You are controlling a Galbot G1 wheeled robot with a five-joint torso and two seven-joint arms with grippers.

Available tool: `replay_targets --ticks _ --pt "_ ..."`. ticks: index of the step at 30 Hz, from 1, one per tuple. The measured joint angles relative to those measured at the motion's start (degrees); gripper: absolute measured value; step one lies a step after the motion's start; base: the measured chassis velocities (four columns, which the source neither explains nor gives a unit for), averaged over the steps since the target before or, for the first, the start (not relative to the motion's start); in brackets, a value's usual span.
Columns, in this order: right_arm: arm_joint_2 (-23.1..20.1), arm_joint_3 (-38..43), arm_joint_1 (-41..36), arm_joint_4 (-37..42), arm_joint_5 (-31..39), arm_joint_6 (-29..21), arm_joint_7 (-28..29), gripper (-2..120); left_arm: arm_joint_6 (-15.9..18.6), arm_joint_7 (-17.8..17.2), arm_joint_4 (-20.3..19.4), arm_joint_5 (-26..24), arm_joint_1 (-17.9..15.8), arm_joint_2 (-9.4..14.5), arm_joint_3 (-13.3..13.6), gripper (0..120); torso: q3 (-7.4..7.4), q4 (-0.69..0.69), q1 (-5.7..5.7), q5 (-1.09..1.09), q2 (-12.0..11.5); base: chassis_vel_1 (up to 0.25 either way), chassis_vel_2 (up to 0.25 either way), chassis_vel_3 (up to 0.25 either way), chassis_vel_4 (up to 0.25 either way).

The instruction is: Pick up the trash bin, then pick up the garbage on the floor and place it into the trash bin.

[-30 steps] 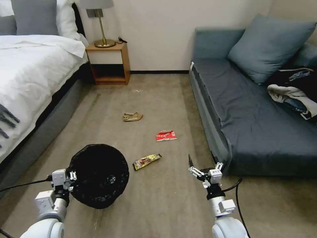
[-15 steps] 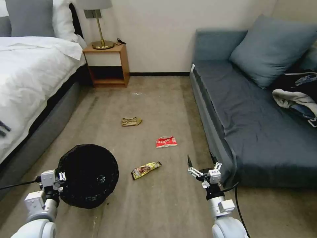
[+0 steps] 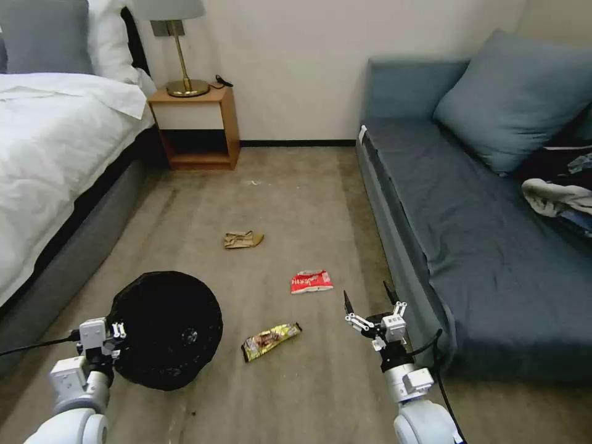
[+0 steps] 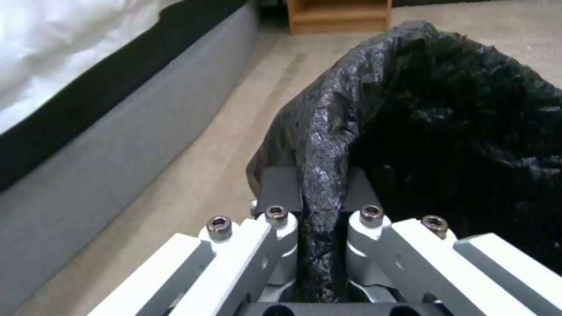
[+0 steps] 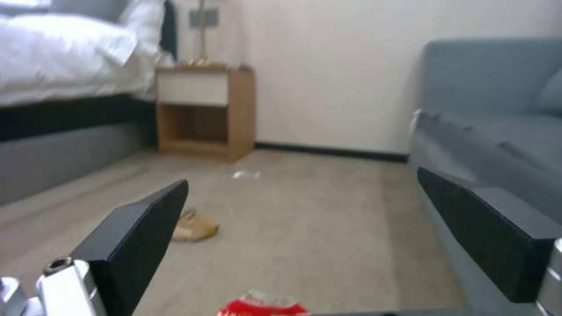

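My left gripper (image 3: 117,330) is shut on the rim of the trash bin (image 3: 165,330), whose black bag lining faces the head camera at lower left. The left wrist view shows the crinkled bag rim (image 4: 322,175) pinched between the fingers (image 4: 275,219). Three garbage pieces lie on the floor: a crumpled brown paper bag (image 3: 242,239), a red-and-white packet (image 3: 311,281) and a yellow-brown wrapper (image 3: 270,341). My right gripper (image 3: 369,298) hangs open and empty beside the sofa, right of the red packet (image 5: 263,306). The brown bag (image 5: 196,226) lies beyond its fingers.
A bed (image 3: 55,160) runs along the left and a blue sofa (image 3: 468,222) along the right, leaving a carpet lane between them. A wooden nightstand (image 3: 196,126) with a lamp stands at the back wall. Clothes (image 3: 564,185) lie on the sofa.
The whole view has shifted: the floor pieces sit lower and nearer, so the robot has moved forward. The left gripper keeps its hold on the bin; the right gripper stays open.
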Motion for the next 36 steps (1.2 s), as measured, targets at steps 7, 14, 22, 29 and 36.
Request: replay_targets --ticks 7,14,22,29,36 --pt "-9.49 -10.67 6.41 -0.23 14.07 -11.88 0.35 100 -0.04 0.2 0.45 0.38 -0.34 0.04 0.18 7 0.0 0.0 0.01 0.03 0.0 -0.056 0.074 0.065 -0.076" --pt "-11.7 -21.13 16.13 -1.83 27.35 -27.1 6.96 100 -0.09 0.23 0.97 0.85 -0.48 0.05 0.41 7 0.0 0.02 0.0 0.02 0.0 0.0 0.0 0.0 0.0" --pt "-6.39 -28.49 26.58 -9.88 43.25 -45.59 17.7 100 -0.57 0.26 1.14 1.7 -0.07 -0.08 0.5 7 0.0 0.01 0.0 0.02 0.0 0.0 0.0 0.0 0.0" --pt "-0.95 -29.27 28.82 -15.51 49.34 -47.01 23.95 100 -0.69 0.25 0.8 1.72 0.47 0.55 -0.07 7 0.0 0.02 0.0 0.01 0.0 0.0 0.0 0.0 0.0" --pt "3.29 -29.28 29.11 -19.71 50.89 -48.73 28.36 100 -0.83 0.24 0.71 1.74 0.55 0.52 -0.05 7 0.0 0.01 0.0 0.01 0.0 0.0 0.0 0.0 0.0"
